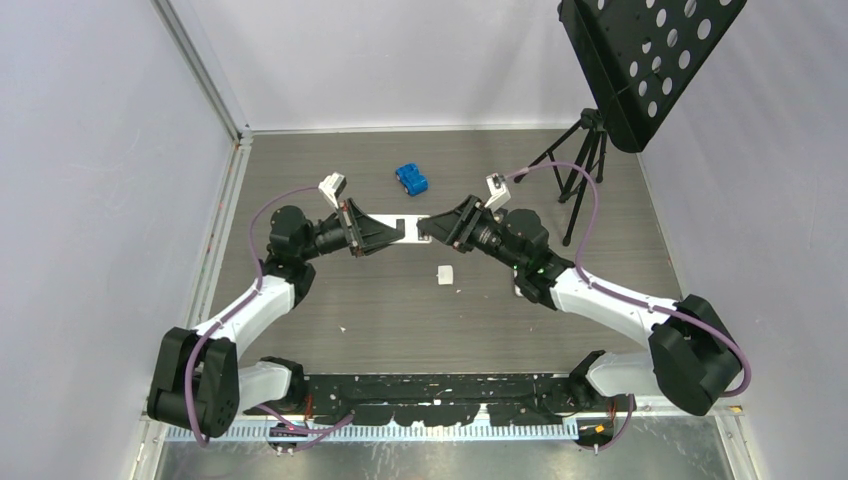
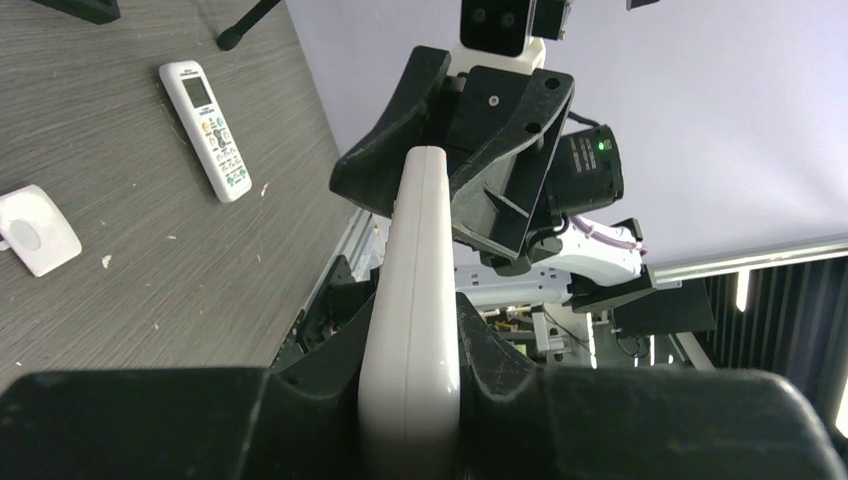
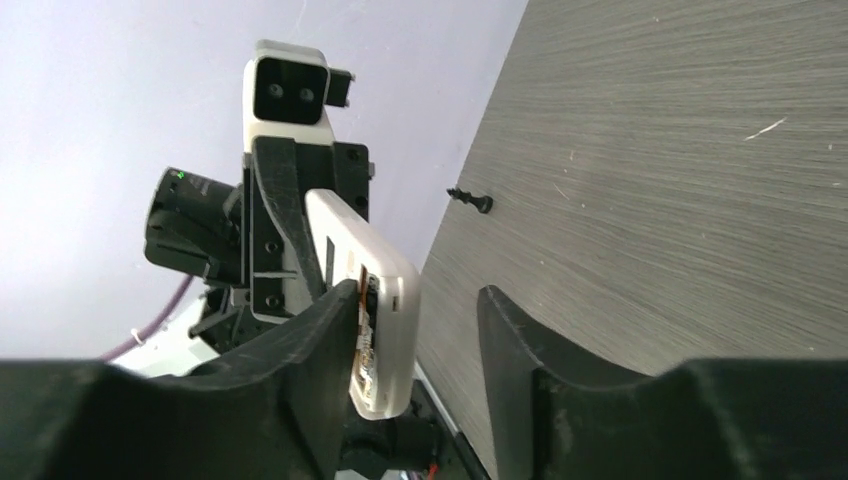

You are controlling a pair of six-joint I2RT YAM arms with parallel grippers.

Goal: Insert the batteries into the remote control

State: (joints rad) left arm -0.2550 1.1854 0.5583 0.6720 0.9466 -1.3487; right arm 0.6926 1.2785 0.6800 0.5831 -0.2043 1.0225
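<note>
A: While the remote [image 2: 410, 300] is up off the table [image 1: 340, 300], who has it?
B: Left gripper [image 2: 410, 395], clamped tight on one end.
A: And the right gripper [image 3: 415, 305]?
B: Spread round the other end; one finger [image 3: 325, 340] touches, the other stands apart. Below, a white piece [image 1: 445, 275] lies on the table.

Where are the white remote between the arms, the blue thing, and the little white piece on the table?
remote control [image 1: 413, 235]: top view, its bare white middle.
blue thing [image 1: 411, 179]: top view, its centre.
little white piece [image 1: 445, 275]: top view, its centre.
</note>
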